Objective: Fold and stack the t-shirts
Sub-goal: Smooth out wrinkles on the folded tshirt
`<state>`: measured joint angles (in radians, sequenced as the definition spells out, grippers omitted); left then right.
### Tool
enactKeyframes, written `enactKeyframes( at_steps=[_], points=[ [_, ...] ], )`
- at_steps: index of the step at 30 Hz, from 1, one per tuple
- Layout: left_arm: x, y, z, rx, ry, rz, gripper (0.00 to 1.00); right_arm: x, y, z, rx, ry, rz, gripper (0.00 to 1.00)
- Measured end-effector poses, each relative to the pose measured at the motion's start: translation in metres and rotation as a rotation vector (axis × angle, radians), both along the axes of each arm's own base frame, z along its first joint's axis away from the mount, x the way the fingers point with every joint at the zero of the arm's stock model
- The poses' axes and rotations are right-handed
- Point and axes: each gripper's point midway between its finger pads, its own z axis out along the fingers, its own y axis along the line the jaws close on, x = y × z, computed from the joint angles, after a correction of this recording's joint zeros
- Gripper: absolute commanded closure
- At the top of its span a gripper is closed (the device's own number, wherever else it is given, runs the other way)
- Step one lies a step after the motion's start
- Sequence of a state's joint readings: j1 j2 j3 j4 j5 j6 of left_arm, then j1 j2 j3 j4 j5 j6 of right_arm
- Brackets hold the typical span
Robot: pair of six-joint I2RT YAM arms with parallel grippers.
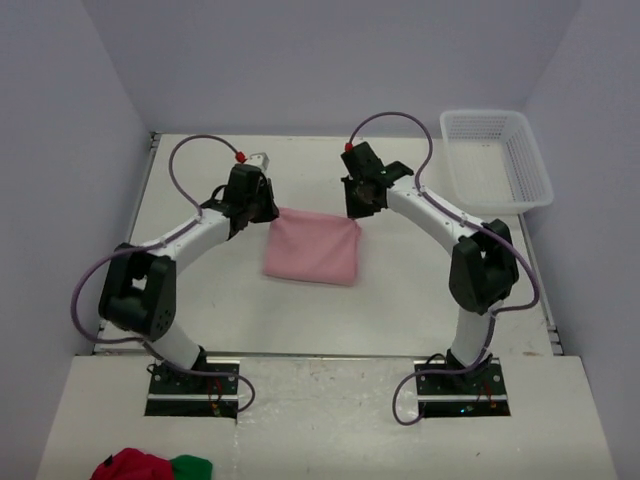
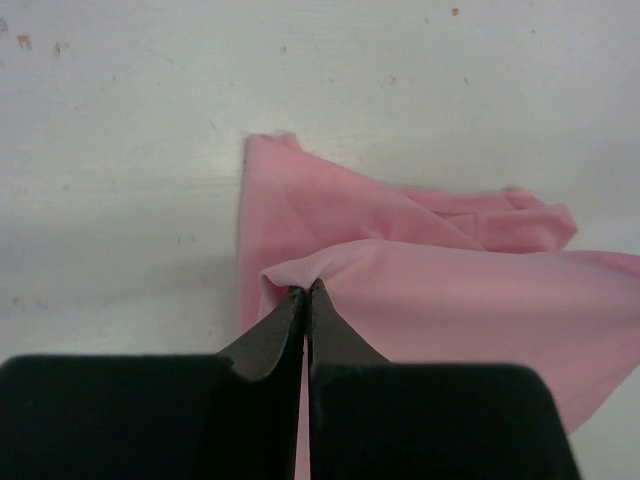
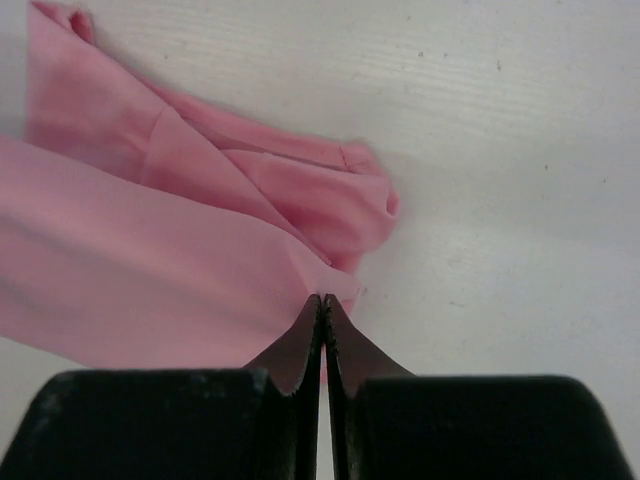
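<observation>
One light pink t-shirt lies partly folded in the middle of the table. My left gripper is shut on its far left corner; in the left wrist view the tips pinch a raised edge of the pink cloth. My right gripper is shut on its far right corner; in the right wrist view the tips pinch the cloth. Both held corners are lifted off the table, with folded layers lying beneath. Collar and label are hidden.
A white plastic basket stands at the far right of the table. Red and green cloth lies on the near ledge at bottom left, in front of the arm bases. Grey walls close in the sides and back.
</observation>
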<state>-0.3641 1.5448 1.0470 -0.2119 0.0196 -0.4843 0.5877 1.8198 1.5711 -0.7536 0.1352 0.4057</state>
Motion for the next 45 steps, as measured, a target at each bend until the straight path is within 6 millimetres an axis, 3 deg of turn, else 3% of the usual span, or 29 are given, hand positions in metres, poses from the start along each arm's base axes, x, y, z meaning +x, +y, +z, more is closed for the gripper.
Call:
enactKeyframes(
  at_steps=[3, 5, 8, 10, 14, 21, 31, 33, 35, 40, 43, 45],
  points=[
    [0.036, -0.005, -0.035, 0.012, 0.009, 0.006, 1.0, 0.04, 0.0, -0.028, 0.006, 0.037, -0.016, 1.0],
    [0.049, -0.005, -0.061, 0.024, 0.03, 0.009, 1.0, 0.066, -0.004, -0.051, 0.003, 0.065, -0.034, 1.0],
    [0.07, -0.01, -0.091, 0.028, 0.058, -0.009, 1.0, 0.093, -0.009, -0.081, -0.001, 0.106, -0.06, 1.0],
    [0.088, -0.016, -0.097, 0.028, 0.049, -0.03, 0.99, 0.101, -0.013, -0.096, -0.017, 0.134, -0.075, 1.0],
    [0.126, -0.033, -0.08, 0.011, -0.031, -0.088, 0.88, 0.105, -0.013, -0.101, -0.024, 0.159, -0.081, 1.0],
    [0.157, -0.048, -0.05, -0.021, -0.121, -0.135, 0.83, 0.109, -0.015, -0.101, -0.012, 0.174, -0.089, 1.0],
    [0.168, -0.056, -0.063, -0.013, -0.123, -0.182, 0.81, 0.108, -0.026, -0.108, -0.009, 0.191, -0.14, 1.0],
    [0.174, -0.059, -0.065, -0.02, -0.128, -0.193, 0.76, 0.105, -0.028, -0.108, -0.01, 0.196, -0.144, 1.0],
    [0.178, -0.061, -0.07, -0.024, -0.125, -0.204, 0.59, 0.102, -0.029, -0.108, -0.012, 0.2, -0.147, 1.0],
    [0.183, -0.053, -0.091, -0.018, -0.096, -0.199, 0.49, 0.097, -0.031, -0.108, -0.015, 0.204, -0.149, 1.0],
    [0.191, -0.047, -0.089, -0.025, -0.111, -0.192, 0.3, 0.097, -0.031, -0.108, -0.015, 0.204, -0.149, 1.0],
    [0.195, -0.043, -0.087, -0.023, -0.121, -0.184, 0.08, 0.097, -0.031, -0.108, -0.016, 0.205, -0.148, 1.0]
  ],
)
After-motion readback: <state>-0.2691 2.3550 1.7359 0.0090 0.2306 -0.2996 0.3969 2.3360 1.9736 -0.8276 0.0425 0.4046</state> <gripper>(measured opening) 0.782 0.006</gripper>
